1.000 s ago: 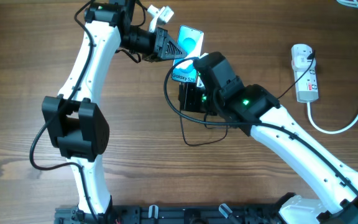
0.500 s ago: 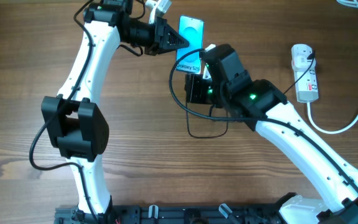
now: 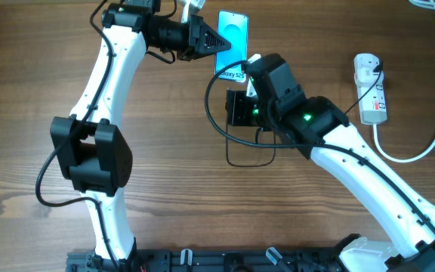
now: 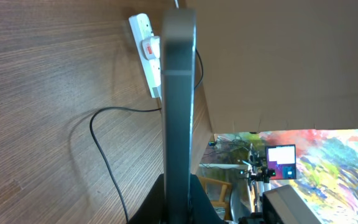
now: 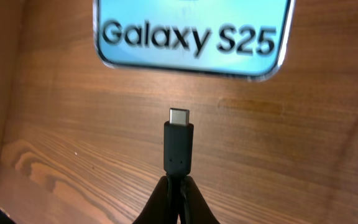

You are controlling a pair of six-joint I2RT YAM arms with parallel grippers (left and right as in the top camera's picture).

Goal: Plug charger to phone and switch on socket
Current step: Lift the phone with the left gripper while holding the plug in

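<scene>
My left gripper (image 3: 216,47) is shut on the phone (image 3: 232,45) and holds it off the table at the back centre; its teal screen reads "Galaxy S25". In the left wrist view the phone (image 4: 178,93) shows edge-on between the jaws (image 4: 178,208). My right gripper (image 5: 179,186) is shut on the charger cable just behind its black connector (image 5: 179,146), whose metal tip points at the phone's lower edge (image 5: 191,37) with a small gap. The black cable loops on the table (image 3: 240,155). The white socket (image 3: 371,89) lies far right.
The socket's thick white cord (image 3: 421,147) curves off the right edge. A white plug (image 3: 374,72) sits in the socket. The socket with its red switch (image 4: 149,50) also shows in the left wrist view. A black rail (image 3: 240,261) runs along the front edge.
The left gripper lifted the phone toward the back and turned it more upright. The right gripper moved up and right with the connector, but is now farther from the phone's lower edge.
</scene>
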